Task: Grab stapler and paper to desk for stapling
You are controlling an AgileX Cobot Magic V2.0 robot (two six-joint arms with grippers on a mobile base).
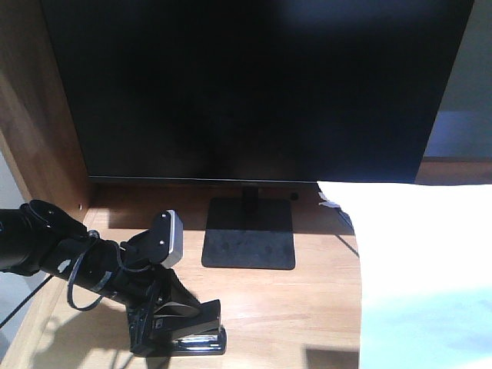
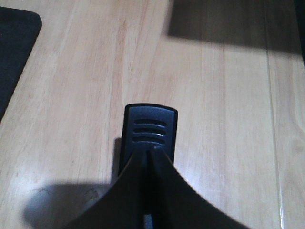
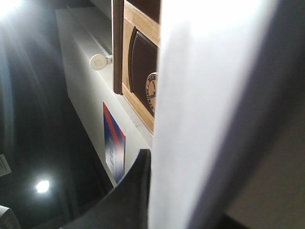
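Note:
The black stapler (image 1: 196, 340) is low over the light wood desk (image 1: 307, 307), near its front left edge. My left gripper (image 1: 171, 329) is shut on it. In the left wrist view the stapler's ribbed black end (image 2: 150, 126) sticks out past the closed left gripper (image 2: 148, 153), with its shadow close beside it on the desk (image 2: 228, 119). I cannot tell whether it touches the wood. The white paper (image 1: 427, 269) covers the right side of the front view. In the right wrist view the paper (image 3: 205, 109) stands edge-on in my shut right gripper (image 3: 151, 162); only one dark finger (image 3: 136, 191) shows.
A large black monitor (image 1: 254, 84) stands at the back of the desk on a flat square base (image 1: 248, 242), whose corner shows as a dark base (image 2: 14, 43). A dark brown side panel (image 1: 34, 131) closes the left. A wooden plaque (image 3: 140, 62) and a blue-red card (image 3: 114, 143) lie beyond the paper.

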